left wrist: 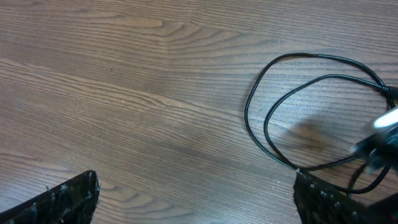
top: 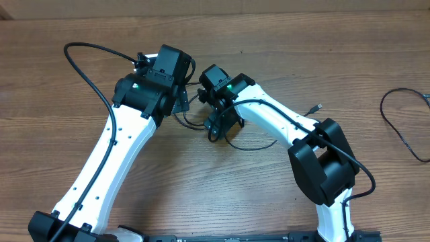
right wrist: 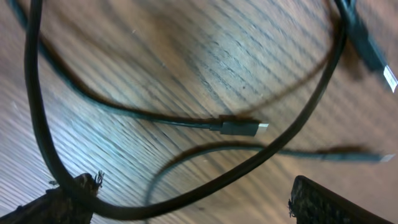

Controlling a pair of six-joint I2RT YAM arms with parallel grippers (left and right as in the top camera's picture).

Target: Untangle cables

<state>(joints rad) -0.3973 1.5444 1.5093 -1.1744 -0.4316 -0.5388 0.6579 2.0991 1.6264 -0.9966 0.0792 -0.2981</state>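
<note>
Wooden table (top: 201,195) | cables (right wrist: 239,128) lay in loose loops at centre, beneath both wrists | left gripper (left wrist: 196,198) stood spread apart, holding nothing | right gripper (right wrist: 200,200) likewise apart

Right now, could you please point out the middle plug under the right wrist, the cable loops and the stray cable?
middle plug (right wrist: 239,128): right wrist view, on its black housing.
cable loops (left wrist: 247,113): left wrist view, on the outer loop's left bend.
stray cable (top: 381,107): overhead view, far right, on its left bend.
</note>
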